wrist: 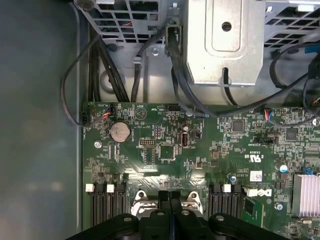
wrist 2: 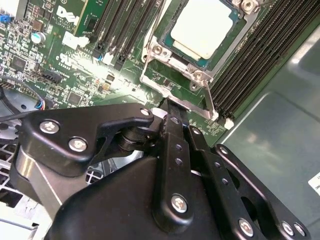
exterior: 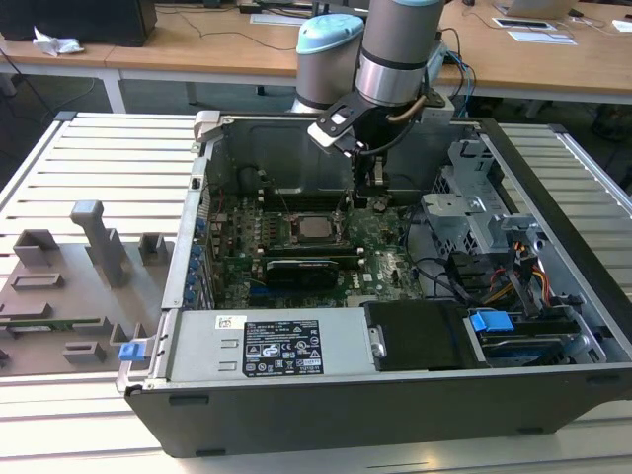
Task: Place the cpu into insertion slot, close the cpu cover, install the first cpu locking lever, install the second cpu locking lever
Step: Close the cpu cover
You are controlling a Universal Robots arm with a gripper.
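One cpu point(wrist 2: 202, 25), one cpu cover point(wrist 2: 176, 64), one claw point(wrist 2: 168, 106)

Silver-grey tubular metal arm point(exterior: 395, 59) is showing a pale blue rounded joint cap point(exterior: 331, 35), with a tan cable point(exterior: 410, 112) looping at the wrist. Matte black bar-linkage gripper point(wrist 2: 169, 112) is carrying round silver screws point(wrist 2: 179, 203) along its links.

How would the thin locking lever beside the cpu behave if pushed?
The locking lever looks like a thin metal rod, so it is probably springy and would push back. Its narrow, smooth surface could let the shut fingers slip off sideways.
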